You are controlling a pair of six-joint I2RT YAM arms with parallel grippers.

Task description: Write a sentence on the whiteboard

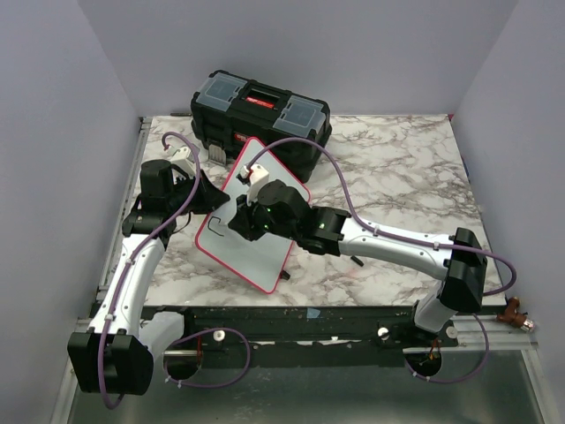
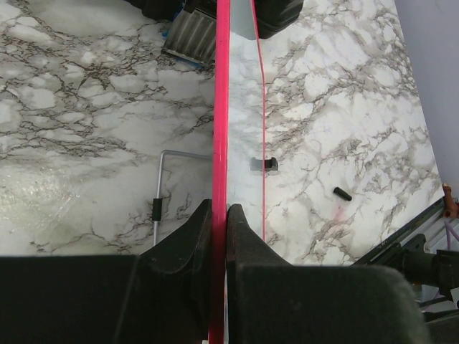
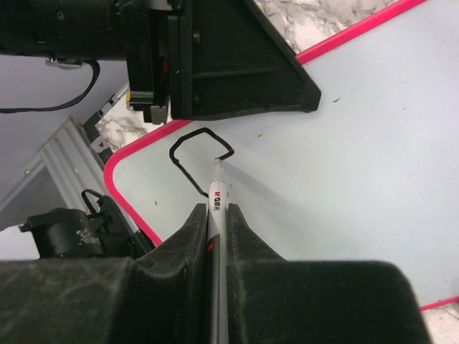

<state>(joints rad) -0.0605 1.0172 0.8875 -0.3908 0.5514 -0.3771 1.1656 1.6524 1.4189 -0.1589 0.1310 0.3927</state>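
Observation:
The whiteboard [image 1: 258, 254] with its pink-red rim is tilted up off the table, and my left gripper [image 1: 214, 205] is shut on its left edge. In the left wrist view the rim [image 2: 221, 107] runs edge-on between the closed fingers of the left gripper [image 2: 219, 209]. My right gripper [image 3: 217, 208] is shut on a white marker pen [image 3: 216, 197], whose tip touches the board's face [image 3: 344, 158]. Of the sentence, only one black looping stroke [image 3: 188, 137] shows, near the board's rounded corner.
A black toolbox [image 1: 260, 113] stands behind the board at the table's far side. A small black cap [image 2: 341, 193] lies on the marble to the board's right. A thin metal wire stand [image 2: 159, 188] lies under the board.

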